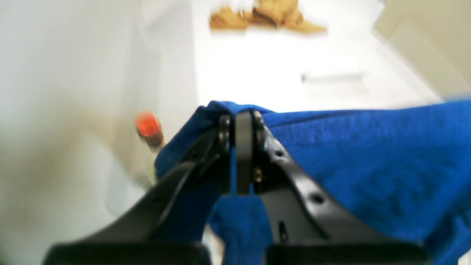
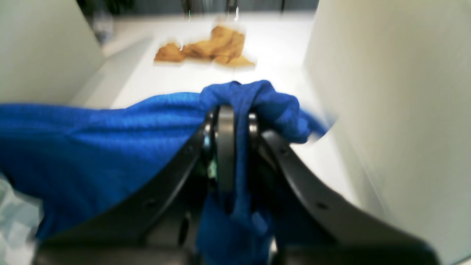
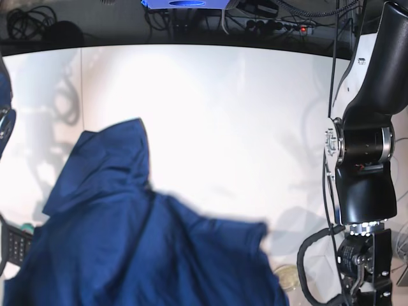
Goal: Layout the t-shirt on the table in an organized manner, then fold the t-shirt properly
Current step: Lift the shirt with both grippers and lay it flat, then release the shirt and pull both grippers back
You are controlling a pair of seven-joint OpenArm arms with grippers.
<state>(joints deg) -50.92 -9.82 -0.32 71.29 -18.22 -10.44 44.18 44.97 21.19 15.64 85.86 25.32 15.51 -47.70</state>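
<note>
Base view was blocked low down by the t-shirt (image 3: 146, 248); its edge was pinched by the left gripper (image 1: 241, 121) and right gripper (image 2: 232, 117), both blurred.

the far half of the table (image 3: 223, 115) lies bare — open room to pass. the t-shirt (image 3: 146, 248) fills the near side; the left arm (image 3: 363, 166) blocks the base view's right edge — cables (image 3: 38, 25) behind.
</note>
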